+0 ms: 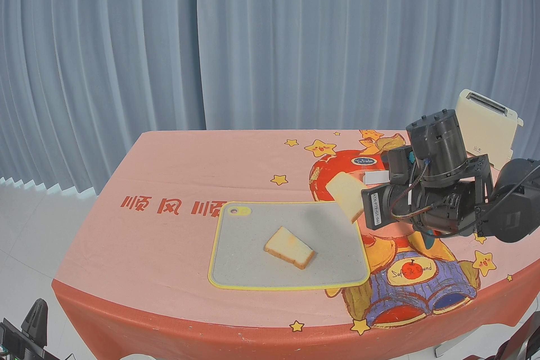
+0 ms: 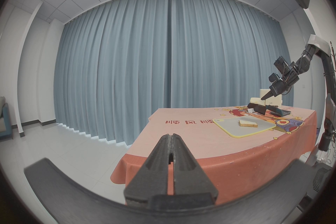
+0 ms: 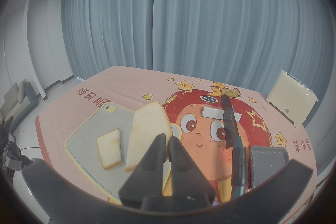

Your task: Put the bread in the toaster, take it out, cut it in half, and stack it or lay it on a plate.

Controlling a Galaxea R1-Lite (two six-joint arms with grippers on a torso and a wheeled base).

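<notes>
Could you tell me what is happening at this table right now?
The right gripper is shut on a half slice of bread, holding it in the air over the right edge of the cutting board. The other half lies flat on the board. The knife and a grey plate lie on the table beside the board, with the toaster at the far right. The left gripper is shut and empty, off the table.

Open passage over the worktop's (image 1: pixel 157 175) left side; one bread half (image 1: pixel 289 247) lies mid cutting board (image 1: pixel 242 260), the held half (image 1: pixel 347 195) hangs over its right edge; knife (image 3: pixel 231 130), plate (image 3: pixel 267 161), toaster (image 1: pixel 486 125) rightward
</notes>
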